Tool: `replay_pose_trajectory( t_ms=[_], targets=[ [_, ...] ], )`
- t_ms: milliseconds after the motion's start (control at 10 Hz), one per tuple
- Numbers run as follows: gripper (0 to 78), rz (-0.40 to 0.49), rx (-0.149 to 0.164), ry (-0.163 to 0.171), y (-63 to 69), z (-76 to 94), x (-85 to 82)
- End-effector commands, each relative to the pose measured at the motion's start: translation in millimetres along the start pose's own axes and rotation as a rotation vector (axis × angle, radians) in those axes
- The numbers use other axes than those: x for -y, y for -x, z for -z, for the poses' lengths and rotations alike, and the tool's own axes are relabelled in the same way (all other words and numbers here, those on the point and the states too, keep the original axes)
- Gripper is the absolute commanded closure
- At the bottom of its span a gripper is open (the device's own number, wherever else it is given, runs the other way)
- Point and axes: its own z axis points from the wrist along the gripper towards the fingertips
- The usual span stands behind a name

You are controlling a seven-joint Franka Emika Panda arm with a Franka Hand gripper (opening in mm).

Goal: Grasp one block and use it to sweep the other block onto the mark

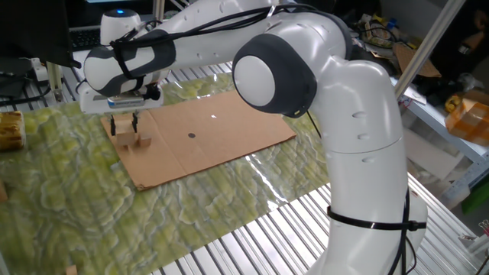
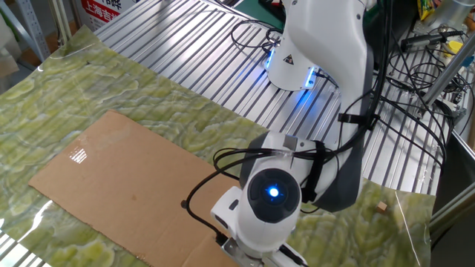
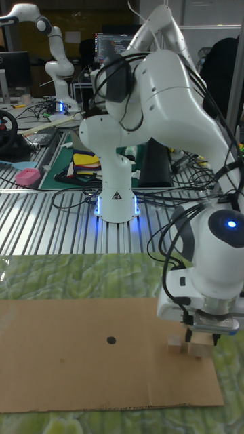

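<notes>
The pale wooden cube [image 1: 123,137] [image 3: 198,349] is held just above the brown cardboard [image 1: 229,122] [image 3: 68,366] near its end. My gripper [image 1: 124,127] [image 3: 200,336] hangs low over the cube, closed on it, with one finger on each side of it. The small brown block [image 1: 142,141] [image 3: 177,346] lies right beside the cube, on the side facing the mark. The mark [image 1: 191,136] [image 3: 110,340] is a dark dot further along the cardboard. In the other fixed view the wrist hides the gripper and both blocks.
The cardboard [image 2: 111,178] lies on a green patterned mat [image 1: 69,183] over a slatted metal table [image 2: 171,30]. A white speck [image 1: 213,117] sits past the mark. A wooden object [image 1: 9,130] stands at the mat's left. A stray small block [image 2: 381,208] lies near the table edge.
</notes>
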Motion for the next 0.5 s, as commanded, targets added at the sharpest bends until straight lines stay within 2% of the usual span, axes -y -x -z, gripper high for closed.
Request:
replay_pose_trajectory(
  t_ms=[100, 200, 300, 400, 500],
  targets=[
    [76.4, 0.015, 0.003, -0.002, 2.4, 0.5, 9.2],
    [76.4, 0.037, 0.004, -0.014, 5.3, -1.0, 18.6],
    [76.4, 0.071, 0.002, -0.081, 5.4, 3.4, 21.5],
    [76.4, 0.106, -0.002, -0.167, 4.8, 8.3, 23.6],
    [76.4, 0.115, -0.003, -0.192, 4.8, 11.0, 25.7]
  ],
)
